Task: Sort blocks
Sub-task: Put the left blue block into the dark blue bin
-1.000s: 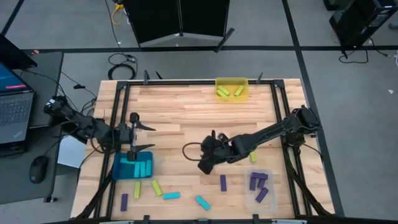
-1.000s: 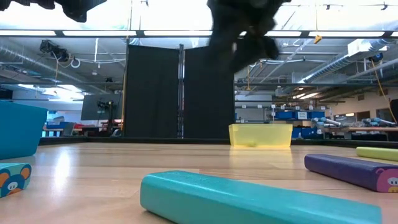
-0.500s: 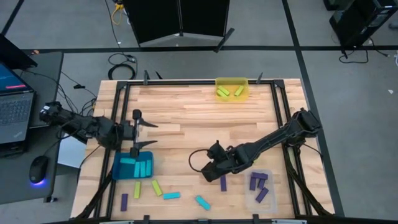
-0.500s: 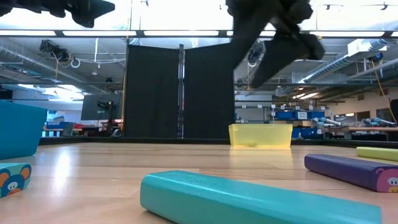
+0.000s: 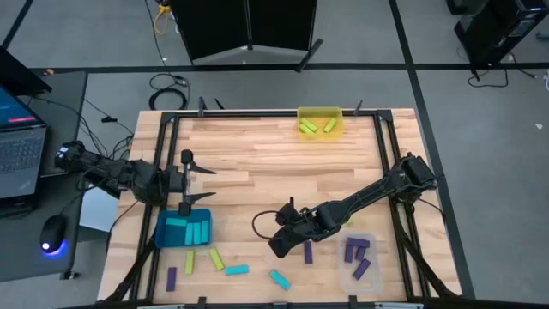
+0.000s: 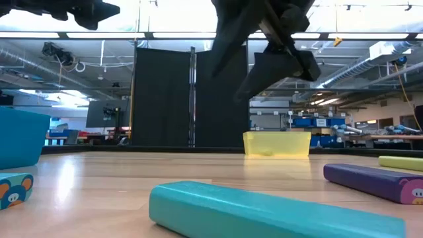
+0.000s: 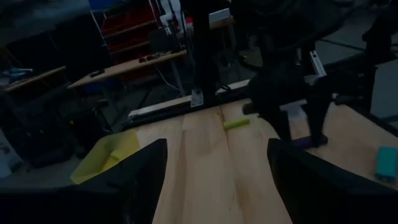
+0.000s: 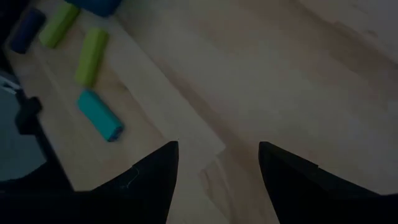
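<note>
Loose blocks lie near the table's front edge: a purple one (image 5: 308,251), two cyan ones (image 5: 237,269) (image 5: 279,279), two yellow-green ones (image 5: 216,258) and another purple one (image 5: 171,277). My right gripper (image 5: 276,245) hangs open and empty above the table, just left of the first purple block, slanting down toward the front left. Its wrist view shows a cyan block (image 8: 99,115) and a yellow-green block (image 8: 91,56) ahead of it. My left gripper (image 5: 202,184) stands open and level, high above the table behind the teal bin (image 5: 183,230), holding nothing.
The teal bin holds cyan blocks. A clear bin (image 5: 358,260) with purple blocks stands at the front right. A yellow bin (image 5: 319,122) with yellow-green blocks is at the far edge. A black frame (image 5: 163,154) runs around the table. Bare wood lies in the middle.
My right gripper has gone toward the table's near edge and somewhat down, rolling about its own line as it went. It has stayed open with nothing in it. No block has moved.
</note>
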